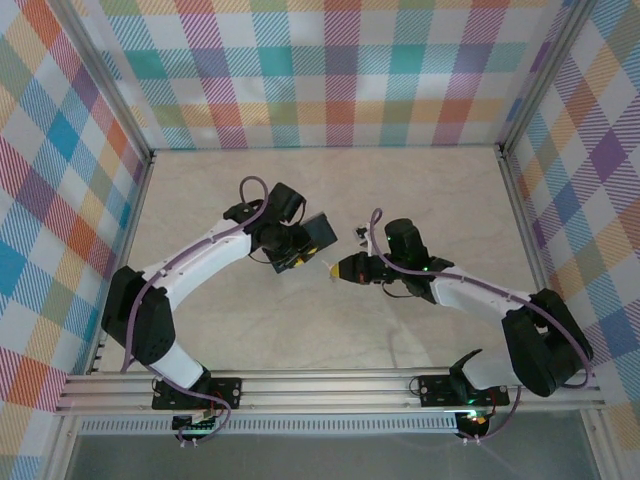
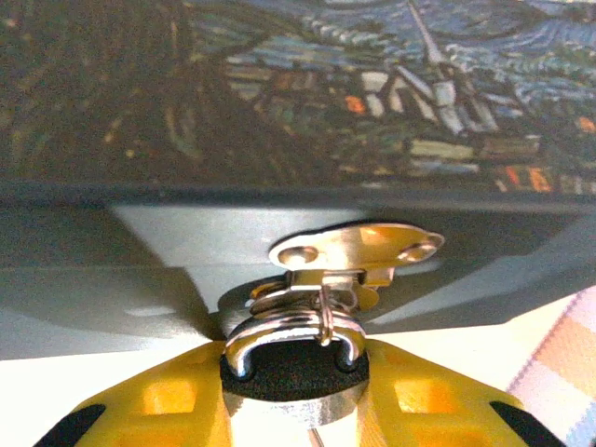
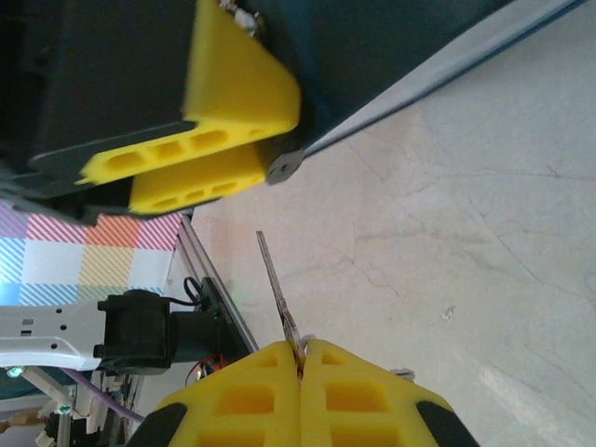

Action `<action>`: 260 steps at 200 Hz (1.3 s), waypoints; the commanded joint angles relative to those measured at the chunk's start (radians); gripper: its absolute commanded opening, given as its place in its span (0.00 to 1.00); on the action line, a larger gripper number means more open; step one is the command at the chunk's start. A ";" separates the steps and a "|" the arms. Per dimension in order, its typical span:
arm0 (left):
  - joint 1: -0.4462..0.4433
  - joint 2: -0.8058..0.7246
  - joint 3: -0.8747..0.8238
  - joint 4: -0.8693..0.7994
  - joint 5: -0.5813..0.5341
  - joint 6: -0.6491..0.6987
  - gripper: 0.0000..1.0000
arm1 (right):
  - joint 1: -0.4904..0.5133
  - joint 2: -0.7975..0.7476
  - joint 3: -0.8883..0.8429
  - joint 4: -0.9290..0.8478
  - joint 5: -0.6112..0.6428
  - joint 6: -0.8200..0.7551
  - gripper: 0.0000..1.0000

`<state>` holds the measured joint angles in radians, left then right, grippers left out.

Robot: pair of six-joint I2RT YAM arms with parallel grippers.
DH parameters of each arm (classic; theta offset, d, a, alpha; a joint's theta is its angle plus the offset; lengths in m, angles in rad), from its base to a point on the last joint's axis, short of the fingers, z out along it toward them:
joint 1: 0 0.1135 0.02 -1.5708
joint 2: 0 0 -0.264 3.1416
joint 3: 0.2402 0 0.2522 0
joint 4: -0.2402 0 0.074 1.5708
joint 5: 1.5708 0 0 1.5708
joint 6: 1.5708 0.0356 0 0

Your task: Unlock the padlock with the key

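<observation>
Two closed grips at the middle of the surface (image 1: 250,190).
The right gripper (image 3: 301,358) pinches the thin silvery key (image 3: 275,279); the left gripper (image 2: 296,410) clamps the small black padlock (image 2: 293,371), which hangs on the blue painted tin (image 2: 372,84).

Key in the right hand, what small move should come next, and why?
Probably ease the right hand forward, lining the key up with the padlock. The key is pinched with its blade free, apart from the left hand, which grips the padlock hanging on the hasp of the tin.
</observation>
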<state>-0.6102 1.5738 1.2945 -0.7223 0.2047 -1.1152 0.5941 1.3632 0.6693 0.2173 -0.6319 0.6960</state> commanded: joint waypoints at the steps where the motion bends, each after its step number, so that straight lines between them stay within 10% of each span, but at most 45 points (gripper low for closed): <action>1: 0.016 -0.066 -0.022 0.055 0.063 -0.090 0.17 | 0.012 0.002 -0.004 0.120 -0.024 0.002 0.00; 260: 0.059 -0.139 -0.135 0.203 0.166 -0.168 0.16 | 0.032 0.135 0.047 0.214 -0.046 0.037 0.00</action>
<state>-0.5659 1.4815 1.1671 -0.5728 0.3408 -1.2724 0.6170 1.4857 0.6792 0.3817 -0.6556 0.7258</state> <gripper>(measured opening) 0.294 0.048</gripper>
